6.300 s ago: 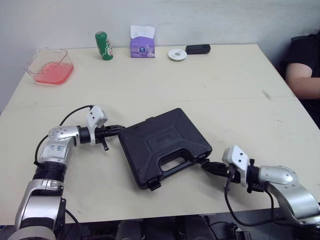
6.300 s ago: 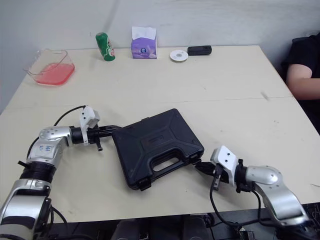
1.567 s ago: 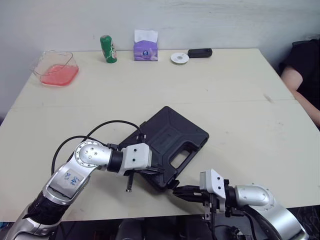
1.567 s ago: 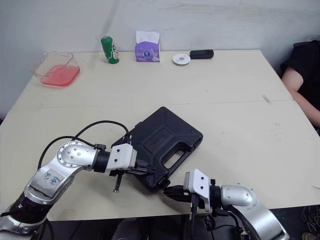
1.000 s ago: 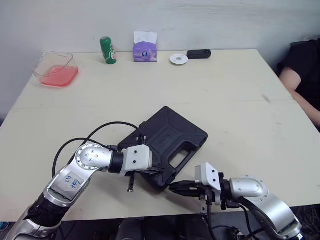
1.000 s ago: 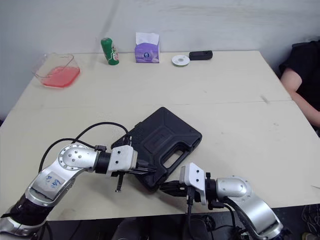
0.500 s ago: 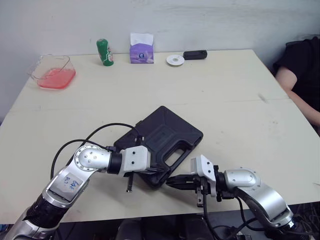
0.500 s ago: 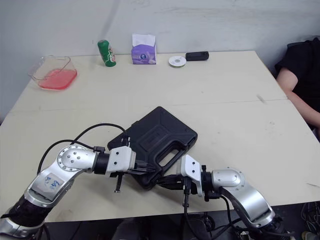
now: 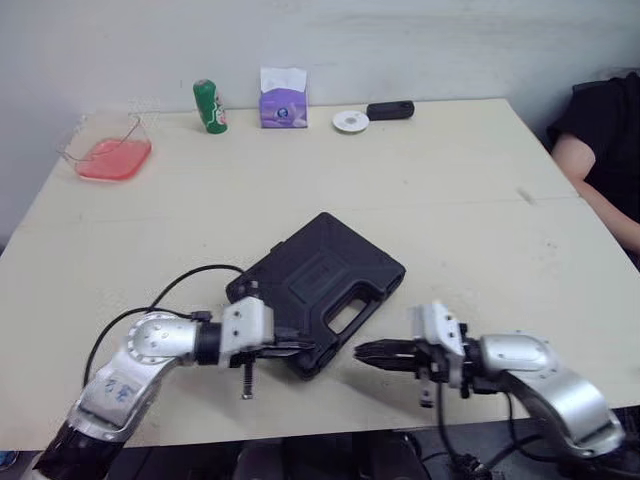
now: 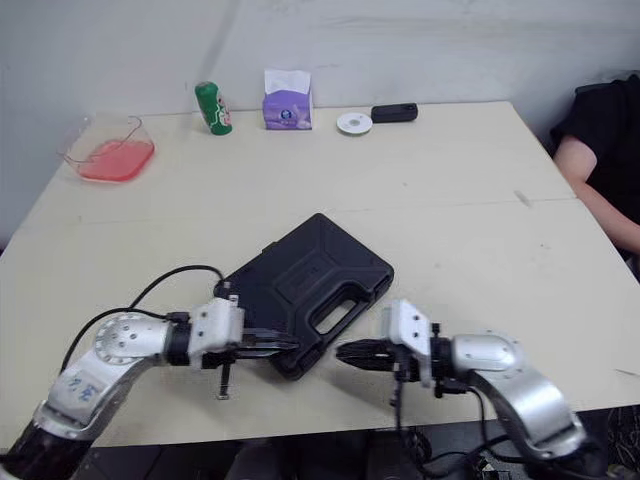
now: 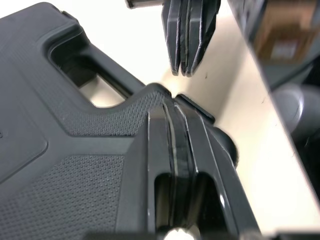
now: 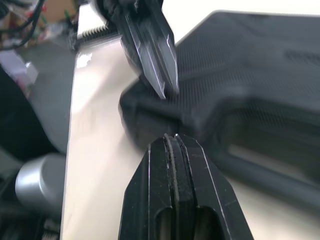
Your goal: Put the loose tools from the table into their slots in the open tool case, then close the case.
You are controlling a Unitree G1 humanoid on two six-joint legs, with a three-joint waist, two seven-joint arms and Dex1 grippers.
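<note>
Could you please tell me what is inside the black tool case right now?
The tool case is closed, so only its outside and handle show; whatever is inside is hidden. The left claw, shut, sits at its near corner.

Pale beige table (image 9: 450,180) against a plain whitish wall (image 9: 450,40)

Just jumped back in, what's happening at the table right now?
The black tool case lies closed on the table. Both pincers are shut and hold nothing: the left pincer is at the case's near corner, the right pincer points at that corner from the other side, just short of it.
</note>
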